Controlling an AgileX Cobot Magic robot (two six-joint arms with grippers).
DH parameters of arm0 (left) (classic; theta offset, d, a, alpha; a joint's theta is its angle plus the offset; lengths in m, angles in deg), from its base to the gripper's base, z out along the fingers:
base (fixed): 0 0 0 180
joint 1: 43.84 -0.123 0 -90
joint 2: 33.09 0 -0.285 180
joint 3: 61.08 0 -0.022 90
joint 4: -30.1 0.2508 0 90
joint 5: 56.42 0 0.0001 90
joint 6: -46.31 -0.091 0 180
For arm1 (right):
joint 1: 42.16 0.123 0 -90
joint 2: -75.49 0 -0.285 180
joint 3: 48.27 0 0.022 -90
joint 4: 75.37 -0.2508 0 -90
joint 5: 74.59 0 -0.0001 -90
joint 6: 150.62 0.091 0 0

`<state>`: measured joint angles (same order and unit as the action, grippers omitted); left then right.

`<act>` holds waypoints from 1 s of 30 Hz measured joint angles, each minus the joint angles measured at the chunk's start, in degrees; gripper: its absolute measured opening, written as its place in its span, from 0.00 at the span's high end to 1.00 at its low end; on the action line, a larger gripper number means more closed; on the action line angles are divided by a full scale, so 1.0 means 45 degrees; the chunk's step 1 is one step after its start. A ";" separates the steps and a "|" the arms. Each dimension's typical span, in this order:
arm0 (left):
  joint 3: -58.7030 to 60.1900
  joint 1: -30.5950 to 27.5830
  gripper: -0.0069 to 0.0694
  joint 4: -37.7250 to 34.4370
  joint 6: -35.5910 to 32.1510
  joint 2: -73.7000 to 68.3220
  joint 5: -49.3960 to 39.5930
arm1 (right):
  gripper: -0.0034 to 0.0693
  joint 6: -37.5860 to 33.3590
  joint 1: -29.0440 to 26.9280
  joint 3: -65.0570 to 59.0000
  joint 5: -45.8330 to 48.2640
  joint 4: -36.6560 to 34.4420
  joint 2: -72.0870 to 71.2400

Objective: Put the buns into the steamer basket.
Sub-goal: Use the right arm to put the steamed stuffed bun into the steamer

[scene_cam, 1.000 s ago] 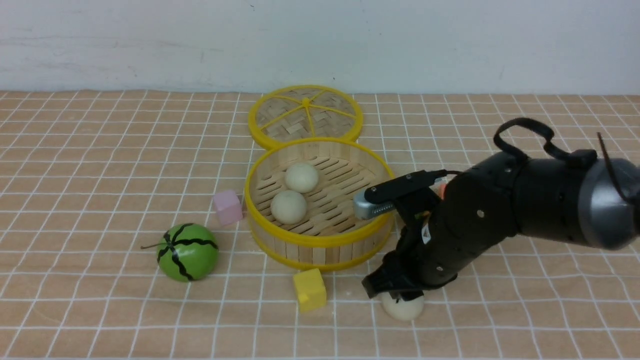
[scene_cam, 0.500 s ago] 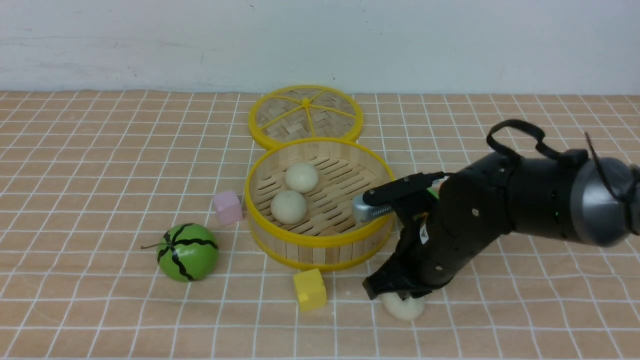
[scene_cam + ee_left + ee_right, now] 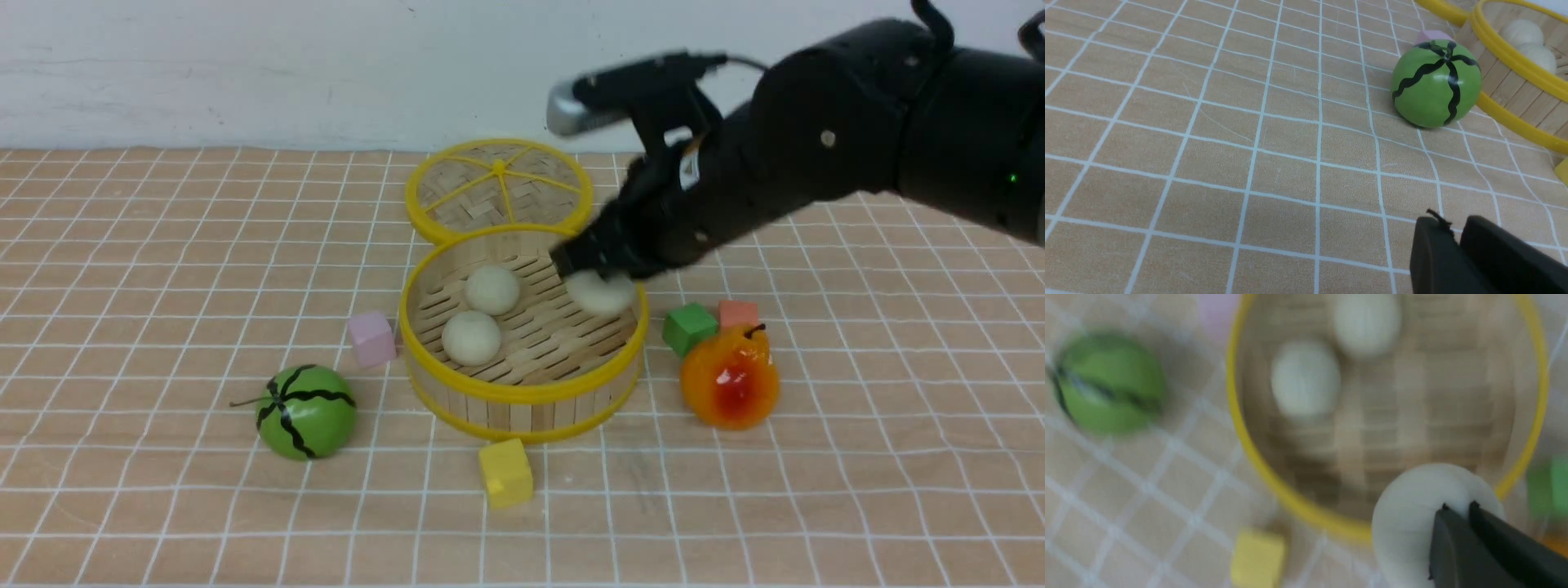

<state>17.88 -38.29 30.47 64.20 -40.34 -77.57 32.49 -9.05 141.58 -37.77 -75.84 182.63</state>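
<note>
The right gripper (image 3: 600,276), jaws pinched on a bun (image 3: 606,296), hangs over the steamer basket (image 3: 506,393); the left gripper (image 3: 1457,233) is part open and empty.

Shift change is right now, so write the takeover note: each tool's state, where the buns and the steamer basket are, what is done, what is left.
Right tool: shut on the third bun, held over the right side of the steamer basket, close to its rim.
Left tool: part open, holding nothing, low over the cloth, apart from the green melon.
Done: the far bun and the near bun lie on the basket floor.
Left: lower the third bun inside the rim, open, withdraw.
</note>
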 joint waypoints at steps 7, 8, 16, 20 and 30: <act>0.0000 0.0000 0.77 0.0000 0.0000 0.0000 0.0000 | 0.95 -0.0080 0.0000 0.0178 -0.3188 0.0550 0.2007; 0.0000 0.0000 0.77 0.0000 0.0000 0.0000 0.0000 | 0.95 -0.0080 0.0000 0.0178 -0.3361 0.0566 0.2346; 0.0000 0.0000 0.76 0.0000 0.0000 0.0000 0.0000 | 0.83 0.0303 0.0000 0.0178 -0.3710 0.0803 0.4363; 0.0000 0.0000 0.75 0.0000 0.0000 0.0000 0.0000 | 0.64 0.1116 0.0000 0.0208 -0.3777 0.0828 0.4152; 0.0000 0.0000 0.75 0.0000 0.0000 0.0000 0.0000 | 0.18 0.1505 0.0000 0.0723 -0.1616 0.1469 0.0292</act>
<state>17.88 -38.29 30.47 64.20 -40.34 -77.57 39.26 -9.05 144.84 -45.04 -69.23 183.94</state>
